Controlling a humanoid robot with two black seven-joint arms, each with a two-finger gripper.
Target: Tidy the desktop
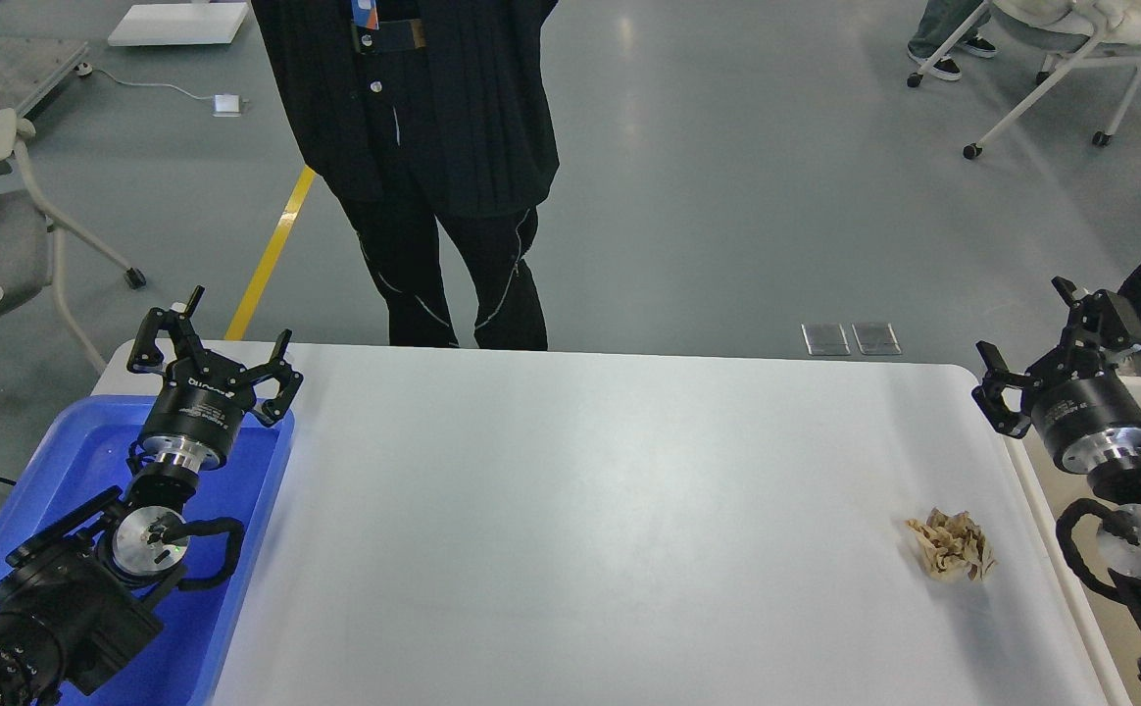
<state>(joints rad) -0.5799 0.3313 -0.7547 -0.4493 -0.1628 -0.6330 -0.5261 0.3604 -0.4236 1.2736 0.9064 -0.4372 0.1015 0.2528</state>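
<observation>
Closest to the camera is the thick base of the left arm, cut off at the bottom-left corner, running up over the blue tray [61, 431] to the left gripper [221, 345], which hangs above the tray's far end with its fingers spread wide and nothing between them. Over on the other side the right gripper [1029, 338] is also splayed open and empty, sitting above the beige-white bin [1031, 471], and that arm gets clipped by the right edge so you only see part of it. Between the two is the desktop [580, 529], a big white top with its long axis going left to right across the view, near edge cropped by the bottom of the frame. Only thing lying on it is a crumpled tan paper wad [951, 545], on the right side near the bin but not touching it. A person in black [433, 147] stands just past the far edge, head cut off at the top.
</observation>
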